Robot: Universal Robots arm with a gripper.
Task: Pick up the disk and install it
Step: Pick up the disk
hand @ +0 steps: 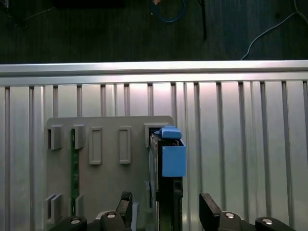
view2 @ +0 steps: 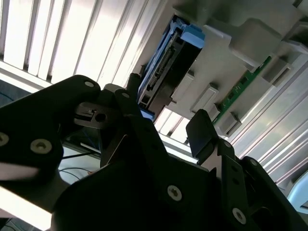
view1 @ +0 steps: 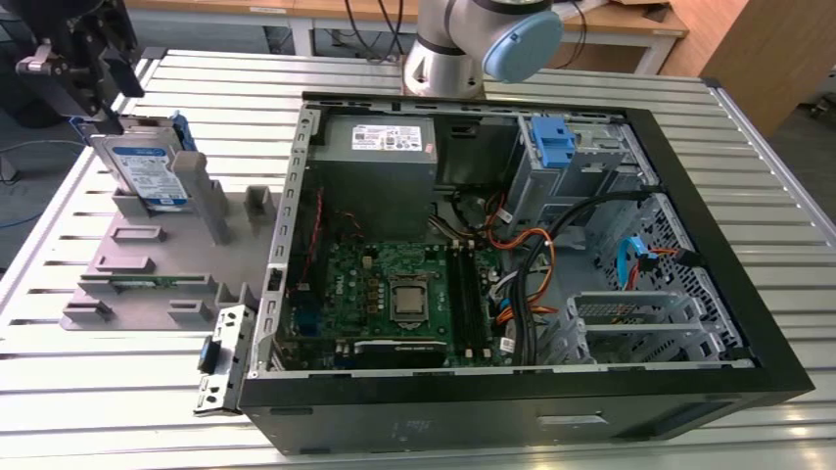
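Note:
The disk (view1: 147, 168) stands on edge in a slot at the far end of the grey stand (view1: 144, 289), its white-and-blue label facing the exterior camera. My gripper (view1: 102, 98) hangs just above it at the exterior view's upper left. In the first wrist view the disk (hand: 166, 187) appears edge-on with its blue rail (hand: 173, 160), and my gripper (hand: 167, 209) is open, one black finger on each side of the disk and apart from it. The second wrist view shows the disk (view2: 168, 62) beyond the open gripper (view2: 168, 115).
An open computer case (view1: 731, 294) lies on the slatted metal table (view1: 770, 176), to the exterior view's right of the stand. Inside are a motherboard (view1: 405, 294), a grey power supply (view1: 379, 147) and a drive bay with a blue latch (view1: 555, 142). A green memory stick (hand: 74, 163) sits in the stand.

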